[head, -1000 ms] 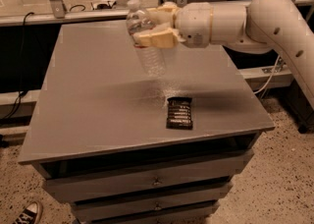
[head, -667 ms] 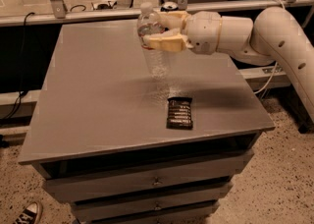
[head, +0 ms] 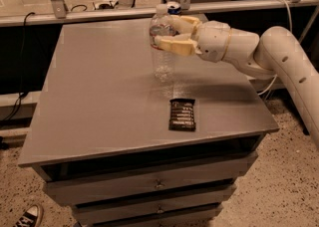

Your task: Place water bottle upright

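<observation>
The water bottle [head: 162, 64], clear ribbed plastic with a white cap, stands upright near the back middle of the grey table [head: 89, 96]. Its base appears to touch the tabletop. My gripper [head: 165, 34] reaches in from the right at the bottle's upper part. One tan finger [head: 174, 46] is in front of the bottle and the other is behind it, closed around the bottle.
A blue soda can [head: 173, 8] stands just behind the bottle at the table's back edge. A dark snack packet [head: 182, 114] lies flat in front of the bottle. A metal rail runs behind the table. Drawers are below the tabletop.
The bottle has gone from slightly tilted to upright in the gripper. The hand and bottle have shifted a little right and down towards the tabletop.
</observation>
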Motion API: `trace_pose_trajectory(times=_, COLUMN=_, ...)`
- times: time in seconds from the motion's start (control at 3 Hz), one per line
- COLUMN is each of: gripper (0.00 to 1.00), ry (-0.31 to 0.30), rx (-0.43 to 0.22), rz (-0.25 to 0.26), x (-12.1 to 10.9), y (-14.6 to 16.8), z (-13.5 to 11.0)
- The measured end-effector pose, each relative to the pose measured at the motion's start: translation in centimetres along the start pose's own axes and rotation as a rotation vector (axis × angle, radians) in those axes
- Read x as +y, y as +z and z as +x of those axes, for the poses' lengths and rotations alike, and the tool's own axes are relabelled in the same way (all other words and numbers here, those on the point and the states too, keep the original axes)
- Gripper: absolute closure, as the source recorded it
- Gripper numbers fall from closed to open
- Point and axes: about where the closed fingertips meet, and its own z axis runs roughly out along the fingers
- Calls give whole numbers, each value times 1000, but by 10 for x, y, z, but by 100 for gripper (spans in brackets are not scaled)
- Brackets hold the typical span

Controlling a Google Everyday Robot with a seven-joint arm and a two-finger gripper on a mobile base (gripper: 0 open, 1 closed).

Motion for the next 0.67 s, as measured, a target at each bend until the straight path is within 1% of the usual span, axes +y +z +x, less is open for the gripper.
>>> trace_pose_trajectory(times=0.33, gripper=100, ry=23, rx=-32, rz=20, x=0, y=-7, z=7)
trace_pose_trajectory(times=0.67, gripper=83, ry=37, rx=-51, rz=30, x=1, y=-13, z=10)
